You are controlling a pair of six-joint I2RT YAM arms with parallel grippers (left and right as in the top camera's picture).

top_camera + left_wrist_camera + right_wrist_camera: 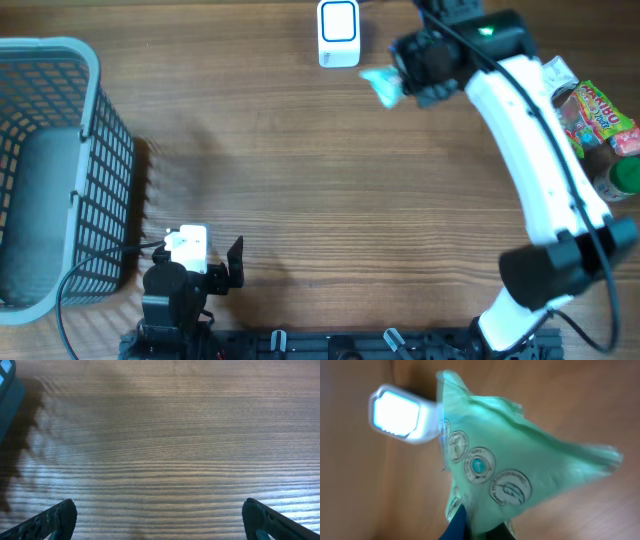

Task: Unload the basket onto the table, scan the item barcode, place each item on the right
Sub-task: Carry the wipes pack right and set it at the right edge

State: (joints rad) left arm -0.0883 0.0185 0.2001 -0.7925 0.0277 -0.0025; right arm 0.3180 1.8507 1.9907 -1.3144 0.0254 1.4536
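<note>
nearest the base, at seven o'clock on the table [300, 200], the left gripper [160, 527] sits wide open and empty; far out at one o'clock, the right gripper [405, 75] is clamped on a green pouch [382, 86]; the white scanner [339, 33] lies just beside the pouch at eleven o'clock, so the right arm is far nearer

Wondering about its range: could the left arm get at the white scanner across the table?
Possibly, but it's a stretch. The open left gripper sits at the near edge, the scanner at the far one. Bare wood lies between; the right gripper holds a green packet beside it.
</note>
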